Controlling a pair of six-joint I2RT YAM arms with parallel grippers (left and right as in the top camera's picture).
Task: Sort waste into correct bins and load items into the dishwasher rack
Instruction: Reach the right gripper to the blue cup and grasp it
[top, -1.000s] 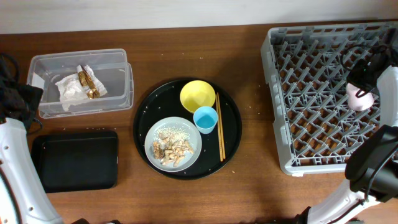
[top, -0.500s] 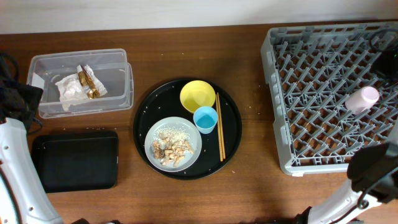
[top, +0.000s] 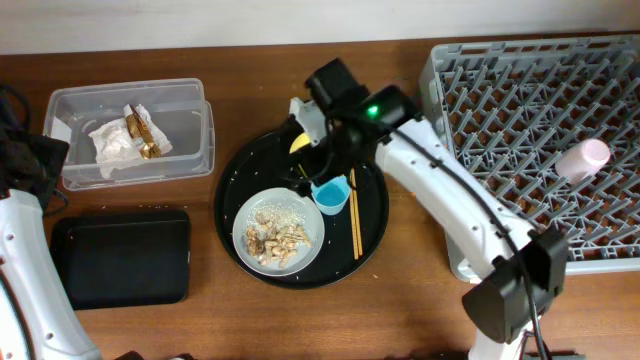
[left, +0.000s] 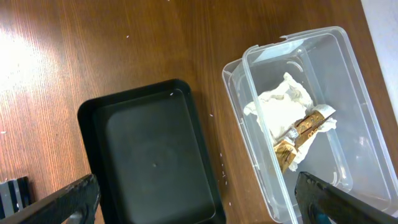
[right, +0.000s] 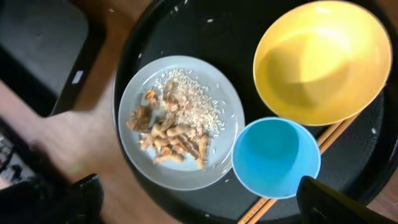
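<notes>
My right gripper hangs open over the round black tray, nothing between its fingers. The light-blue cup sits just below it, beside the yellow bowl and the grey plate of brown food scraps. Chopsticks lie to the cup's right. Overhead, the pink cup lies on its side in the grey dishwasher rack. The arm hides most of the bowl. My left gripper is open above the flat black tray and the clear box holding wrappers.
White crumbs dot the round tray and the wood around it. The right arm stretches from the table's front right across the rack's left edge. The clear box and the flat tray sit at the far left.
The right gripper was closed and empty at the rack and has since opened. Its arm swung left to hover over the round tray. The left arm has not moved.
</notes>
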